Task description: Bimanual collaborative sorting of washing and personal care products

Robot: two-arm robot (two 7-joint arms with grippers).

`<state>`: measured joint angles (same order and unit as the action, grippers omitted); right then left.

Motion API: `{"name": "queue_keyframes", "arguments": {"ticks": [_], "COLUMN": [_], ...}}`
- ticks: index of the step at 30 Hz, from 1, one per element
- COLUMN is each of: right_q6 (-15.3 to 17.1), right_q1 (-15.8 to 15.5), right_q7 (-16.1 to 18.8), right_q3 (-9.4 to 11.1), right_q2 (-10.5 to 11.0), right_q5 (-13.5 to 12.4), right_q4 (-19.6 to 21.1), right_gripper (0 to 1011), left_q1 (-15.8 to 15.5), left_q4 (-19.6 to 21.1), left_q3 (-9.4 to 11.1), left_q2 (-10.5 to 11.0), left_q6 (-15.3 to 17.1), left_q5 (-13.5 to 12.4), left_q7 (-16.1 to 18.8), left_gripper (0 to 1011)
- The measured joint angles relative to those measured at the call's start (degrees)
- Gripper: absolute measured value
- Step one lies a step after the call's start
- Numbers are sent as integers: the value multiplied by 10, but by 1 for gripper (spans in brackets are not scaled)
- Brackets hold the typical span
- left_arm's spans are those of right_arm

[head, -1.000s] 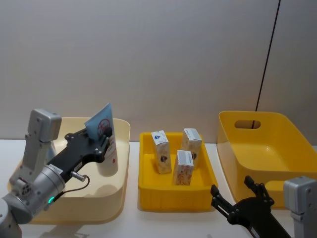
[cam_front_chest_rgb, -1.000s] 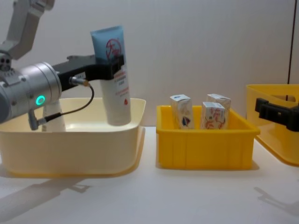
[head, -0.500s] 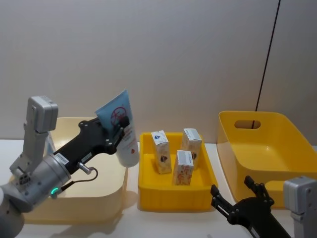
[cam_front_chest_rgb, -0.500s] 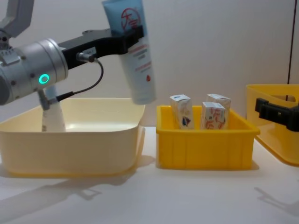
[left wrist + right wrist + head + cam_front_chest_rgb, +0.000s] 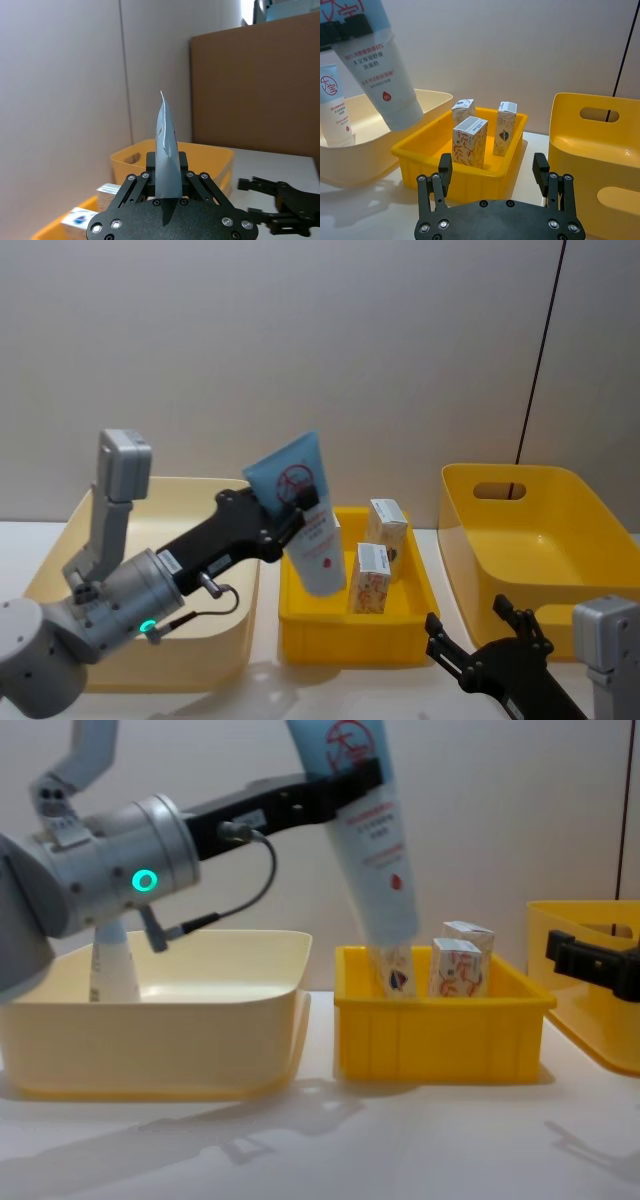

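Note:
My left gripper (image 5: 292, 517) is shut on a light-blue tube (image 5: 303, 512) with a red round logo, gripped near its flat upper end, cap end down. The tube (image 5: 371, 840) hangs tilted over the left part of the small yellow tray (image 5: 350, 636), in front of one white carton (image 5: 398, 972). Two more cartons (image 5: 386, 524) (image 5: 370, 578) stand upright in that tray. A second tube (image 5: 335, 111) stands in the cream bin (image 5: 200, 1020). My right gripper (image 5: 467, 614) waits low at the front right, open, nothing between its fingers (image 5: 444, 167).
A large yellow bin (image 5: 530, 530) with a handle cutout stands at the right, just behind the right gripper (image 5: 590, 956). The cream bin (image 5: 180, 483) sits at the left, close beside the small tray (image 5: 440, 1030). White table lies in front of the bins.
The left gripper has carried the tube up out of the cream bin and rightward, to above the small yellow tray. The right arm has not moved.

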<state>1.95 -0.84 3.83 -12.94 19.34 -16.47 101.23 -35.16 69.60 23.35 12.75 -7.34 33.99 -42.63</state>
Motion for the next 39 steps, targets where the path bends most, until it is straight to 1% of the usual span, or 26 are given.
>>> {"name": "queue_keyframes", "arguments": {"ticks": [2,6,12,21,27,32,34,36,37,39], "right_q6": [0,0,0,0,2,10,16,24,24,32], "right_q1": [0,0,0,0,0,5,11,17,17,24], "right_q7": [0,0,0,2,15,36,43,49,49,52], "right_q3": [0,0,0,0,-1,-7,-12,-19,-19,-26], "right_q2": [0,0,0,0,6,15,18,20,20,21], "right_q5": [0,0,0,0,-2,-3,-1,5,5,13], "right_q4": [0,0,0,0,3,7,9,10,10,10], "right_gripper": [1001,1001,1001,1001,1001,1001,1001,1001,1001,1001], "left_q1": [-4,-8,-11,-14,-15,-15,-15,-15,-15,-16], "left_q4": [-7,-15,-22,-27,-29,-30,-31,-31,-31,-31], "left_q3": [6,15,26,35,38,40,40,41,41,41], "left_q2": [-5,-11,-18,-24,-25,-26,-27,-27,-27,-27], "left_q6": [6,13,16,18,19,19,19,19,20,20], "left_q5": [6,11,14,16,17,17,17,17,18,18], "left_q7": [-8,-14,-17,-18,-18,-19,-19,-19,-19,-19], "left_gripper": [227,229,226,229,227,227,227,227,227,229]}}
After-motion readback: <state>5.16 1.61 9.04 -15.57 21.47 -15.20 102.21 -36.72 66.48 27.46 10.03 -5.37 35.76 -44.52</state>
